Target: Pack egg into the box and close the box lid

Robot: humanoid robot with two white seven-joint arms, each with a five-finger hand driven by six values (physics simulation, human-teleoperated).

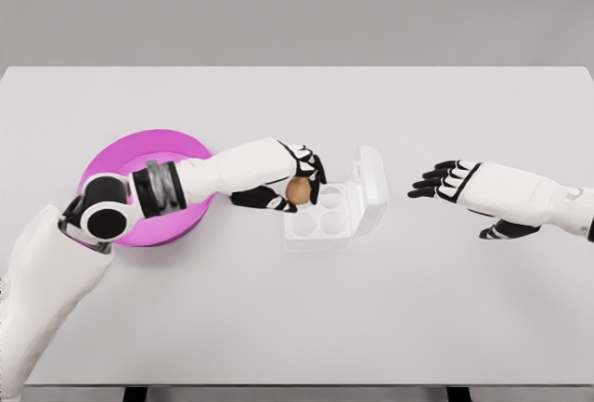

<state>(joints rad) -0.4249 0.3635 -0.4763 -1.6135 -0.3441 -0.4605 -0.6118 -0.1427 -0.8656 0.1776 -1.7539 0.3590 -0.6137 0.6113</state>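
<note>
A brown egg (298,190) sits in the grasp of my left hand (299,187), whose black fingers curl around it just above the left rear cup of the white egg box (327,227). The box has round cups, and its lid (372,187) stands raised on the right side. My right hand (444,182) hovers to the right of the lid with fingers spread, a short gap away from it, holding nothing.
A magenta plate (176,226) lies on the white table (297,318) to the left, partly covered by my left forearm (223,175). The table's far edge runs along the top, its near edge along the bottom.
</note>
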